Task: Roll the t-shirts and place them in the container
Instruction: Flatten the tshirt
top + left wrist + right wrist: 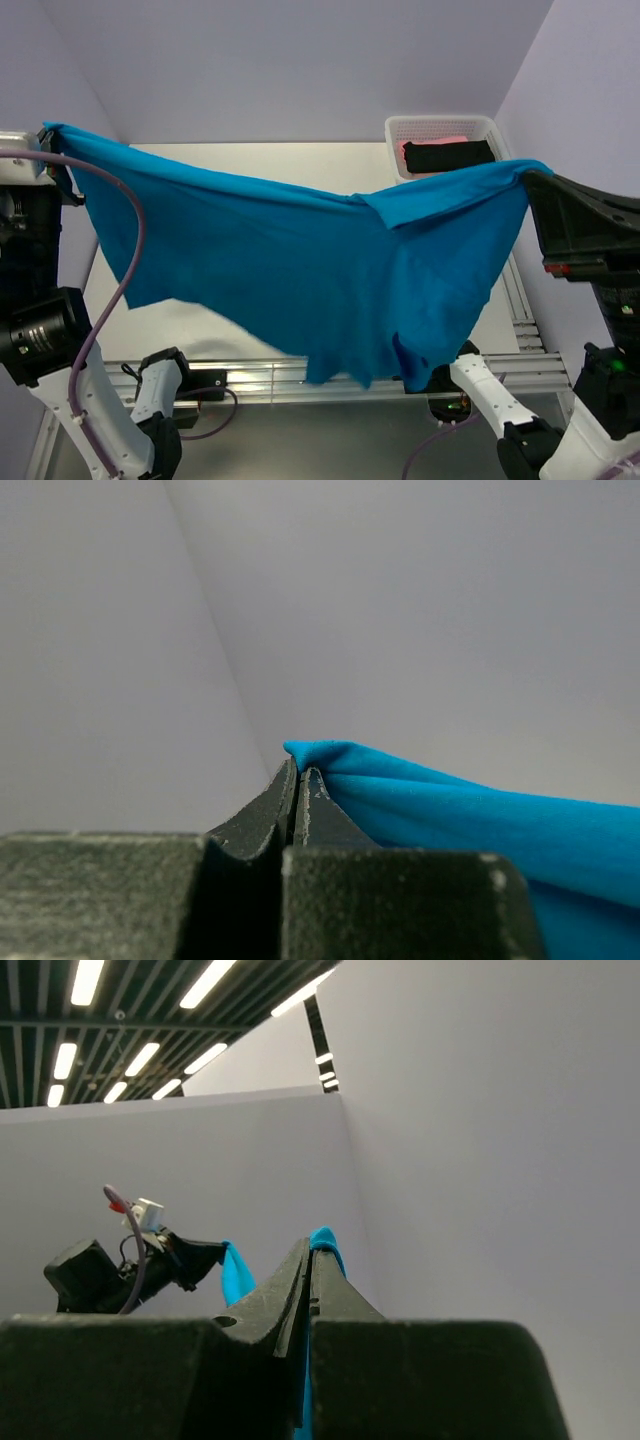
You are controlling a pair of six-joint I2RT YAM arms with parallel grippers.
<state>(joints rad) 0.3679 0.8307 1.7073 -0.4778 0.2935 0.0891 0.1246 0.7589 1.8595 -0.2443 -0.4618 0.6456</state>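
A bright blue t-shirt (300, 270) hangs spread in the air above the table, stretched between my two grippers. My left gripper (50, 135) is shut on its upper left corner; in the left wrist view the blue cloth (450, 810) pokes out past the closed left gripper (298, 770). My right gripper (530, 175) is shut on the upper right corner, and the right wrist view shows a tuft of blue cloth (326, 1240) above the closed right gripper (310, 1250). The shirt sags in the middle and its hem hangs near the table's front edge. A black t-shirt (447, 155) and a pink t-shirt (430, 142) lie in the basket.
A white mesh basket (440, 126) stands at the back right of the white table (200, 325). Purple-grey walls enclose the table on three sides. An aluminium rail (270, 380) runs along the front edge by the arm bases.
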